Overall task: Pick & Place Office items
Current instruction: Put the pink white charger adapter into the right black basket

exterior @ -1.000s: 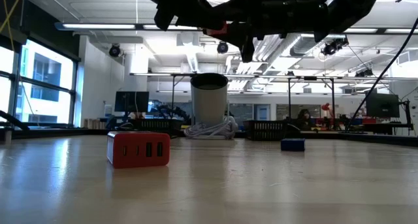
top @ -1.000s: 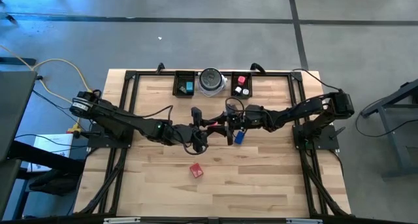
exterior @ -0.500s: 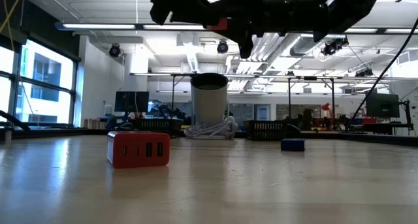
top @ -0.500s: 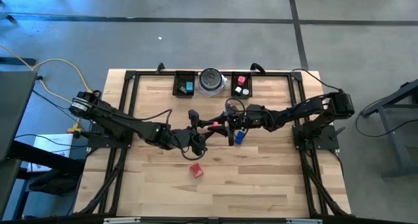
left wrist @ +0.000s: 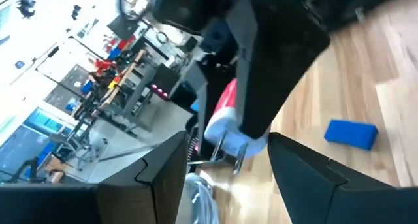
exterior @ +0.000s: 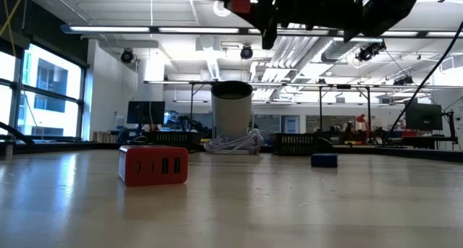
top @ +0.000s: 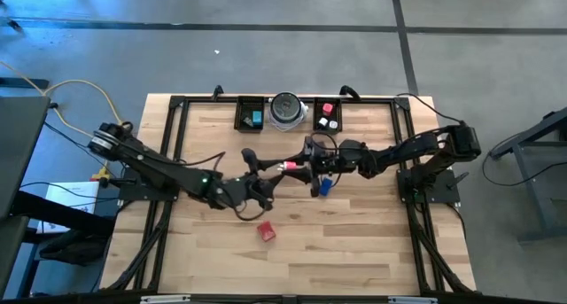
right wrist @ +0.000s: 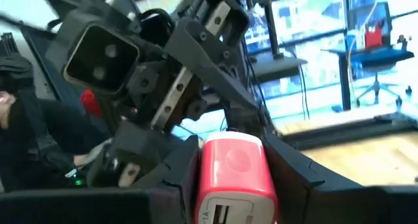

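A pink-and-white block point(right wrist: 234, 168), one of the office items, sits between the fingers of my right gripper point(top: 299, 167), high above the middle of the table. My left gripper point(top: 263, 172) stands open just to the block's left and touches nothing; its wrist view looks at the block point(left wrist: 224, 119) held in the other gripper. A red block point(top: 266, 230) rests flat on the table near the front. A blue block point(top: 324, 185) lies on the wood under my right arm. My right gripper pinches the pink-and-white block by its two opposite sides point(right wrist: 204, 178), one finger point(right wrist: 173, 175) on each. The fingers come about level from the table's right. The block is lifted clear, well above the table, its white end point(top: 285, 167) toward my left gripper.
Two black trays point(top: 251, 116) point(top: 328, 116) with small items flank a tall white cylinder point(top: 286, 111) at the far edge. A black frame point(top: 177, 109) borders the table. Bare wood lies near the front edge around the red block point(exterior: 153, 165).
My left gripper has opened, let go of the pink-and-white block and drawn back toward the table's left edge, rolling as it went. The block stays in my right gripper, which has tipped its fingers upward a little.
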### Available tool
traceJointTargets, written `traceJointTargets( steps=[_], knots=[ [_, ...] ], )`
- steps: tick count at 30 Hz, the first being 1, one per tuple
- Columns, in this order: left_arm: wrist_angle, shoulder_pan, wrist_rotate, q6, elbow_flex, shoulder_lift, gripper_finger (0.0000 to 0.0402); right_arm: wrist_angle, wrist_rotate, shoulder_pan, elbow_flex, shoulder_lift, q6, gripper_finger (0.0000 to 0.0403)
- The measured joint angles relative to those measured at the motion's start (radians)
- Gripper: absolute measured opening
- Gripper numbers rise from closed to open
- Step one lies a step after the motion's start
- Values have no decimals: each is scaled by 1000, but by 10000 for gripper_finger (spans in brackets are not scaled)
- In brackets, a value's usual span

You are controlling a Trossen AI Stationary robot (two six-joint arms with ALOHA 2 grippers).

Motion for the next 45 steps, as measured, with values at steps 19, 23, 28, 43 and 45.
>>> traceJointTargets(
  steps=[19,23,28,43,45],
  knots=[
    [-82,113,285,-329,-94,-219,204,104,82,33,0,0,-210,124],
    [-53,135,297,-366,-136,-224,204,192,81,33,0,0,-274,124],
    [41,137,394,-365,-159,-225,204,279,81,33,0,0,-337,124],
    [128,156,524,-388,-163,-225,204,527,96,10,-8,180,-321,124],
    [129,168,567,-410,-163,-225,204,530,77,14,-8,181,-337,124]
  ],
)
